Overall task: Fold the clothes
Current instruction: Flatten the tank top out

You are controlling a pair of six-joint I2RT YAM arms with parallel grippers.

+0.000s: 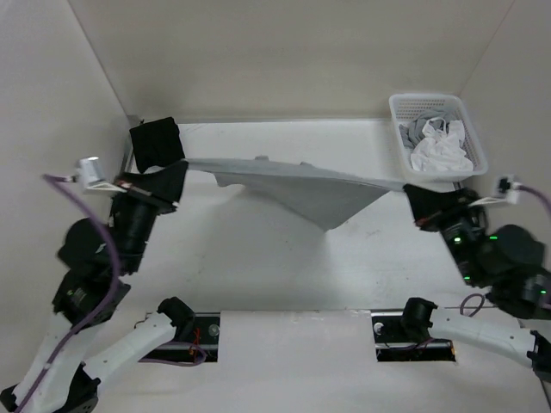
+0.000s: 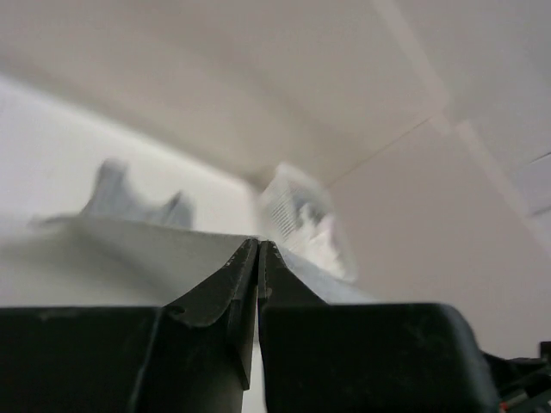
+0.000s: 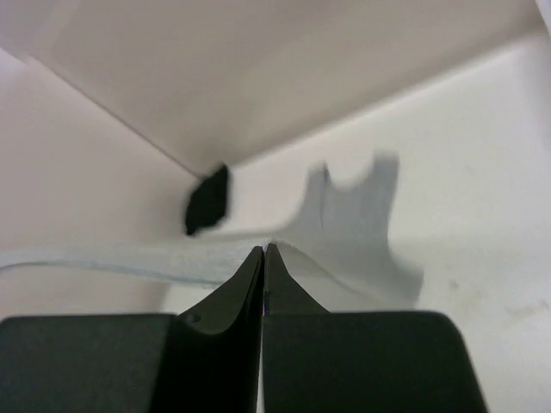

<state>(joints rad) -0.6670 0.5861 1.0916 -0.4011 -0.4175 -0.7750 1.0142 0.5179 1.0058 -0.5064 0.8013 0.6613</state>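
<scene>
The clothes (image 1: 318, 194), a plain grey tank top, hang stretched in a taut band between my two grippers above the table, with a loose corner sagging toward the middle. My left gripper (image 1: 182, 164) is shut on the garment's left end beside the black folded cloth. My right gripper (image 1: 410, 190) is shut on its right end, just below the basket. In the left wrist view the closed fingertips (image 2: 258, 243) pinch the grey fabric (image 2: 146, 245). In the right wrist view the gripper (image 3: 265, 249) is shut on the fabric edge, and the straps (image 3: 349, 215) trail beyond.
A black folded cloth (image 1: 156, 143) lies at the back left, and shows as a dark patch (image 3: 208, 200) in the right wrist view. A white basket (image 1: 398, 116) with white and grey garments stands at the back right. White walls enclose the table.
</scene>
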